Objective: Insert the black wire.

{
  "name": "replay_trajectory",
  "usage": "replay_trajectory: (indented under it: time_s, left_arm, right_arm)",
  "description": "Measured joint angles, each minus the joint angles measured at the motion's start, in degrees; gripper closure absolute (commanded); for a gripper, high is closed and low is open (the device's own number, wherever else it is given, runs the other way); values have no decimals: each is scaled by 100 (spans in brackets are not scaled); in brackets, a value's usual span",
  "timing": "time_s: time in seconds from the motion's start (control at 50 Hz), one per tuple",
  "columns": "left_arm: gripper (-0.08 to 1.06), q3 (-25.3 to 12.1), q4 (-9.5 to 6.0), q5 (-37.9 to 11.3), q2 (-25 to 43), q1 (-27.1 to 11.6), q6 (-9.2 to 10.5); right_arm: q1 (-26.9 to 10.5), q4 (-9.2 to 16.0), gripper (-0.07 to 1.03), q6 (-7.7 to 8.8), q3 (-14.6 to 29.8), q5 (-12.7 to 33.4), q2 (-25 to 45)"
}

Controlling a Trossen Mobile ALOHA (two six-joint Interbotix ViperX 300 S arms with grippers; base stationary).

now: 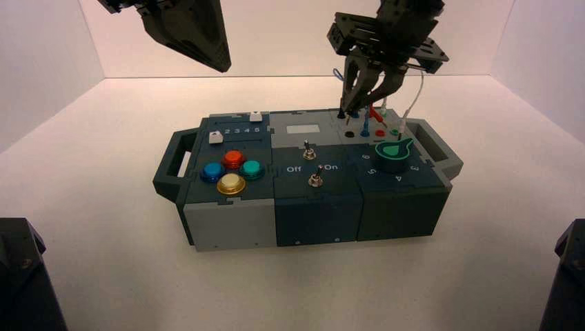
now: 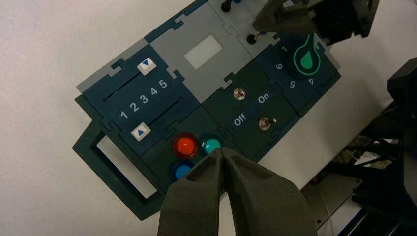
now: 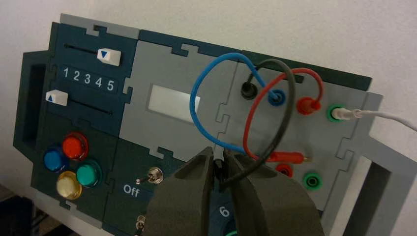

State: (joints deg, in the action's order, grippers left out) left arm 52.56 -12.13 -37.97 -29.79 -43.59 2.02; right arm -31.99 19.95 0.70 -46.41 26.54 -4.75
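The black wire [image 3: 288,96] arcs up from a black socket [image 3: 247,89] in the far row of the grey socket panel [image 3: 231,105], where one end is plugged in. It loops down into my right gripper [image 3: 219,157], which is shut on the other black plug, and a thin metal tip pokes out past the fingertips. In the high view, the right gripper [image 1: 358,110] hangs over the box's back right corner, just above an open black socket [image 1: 350,134]. My left gripper [image 2: 223,151] is shut and empty, raised above the box's left side [image 1: 200,41].
A blue wire [image 3: 196,105] and a red wire [image 3: 248,123] loop over the same panel. A loose red plug [image 3: 287,157] lies by the red socket [image 3: 284,169]. A white lead [image 3: 388,117] sits in a green socket. The green knob [image 1: 394,154], toggle switches [image 1: 307,149], buttons and sliders are nearby.
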Motion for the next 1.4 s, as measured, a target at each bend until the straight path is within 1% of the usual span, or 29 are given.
replay_trajectory:
  time_s: [0.12,0.36,0.54,0.72,1.4]
  left_arm:
    - [101,-18,0,9,35,0,0]
    - [101,-132,0,-79,114,0,0]
    - [101,-176,0,-105,123,0,0]
    - [101,-193,0,-105,123,0,0]
    - [101,-193,0,-105,132,0,-35]
  right_arm:
    - [0,-44,99,0,35,9,53]
    - [-9,-325,98,-9,149,114,185]
    - [-9,-413,98,-26,158,149,202]
    - [-18,-475,98,-44,176,167,229]
    - [-9,-536,99,-53,220,202,396]
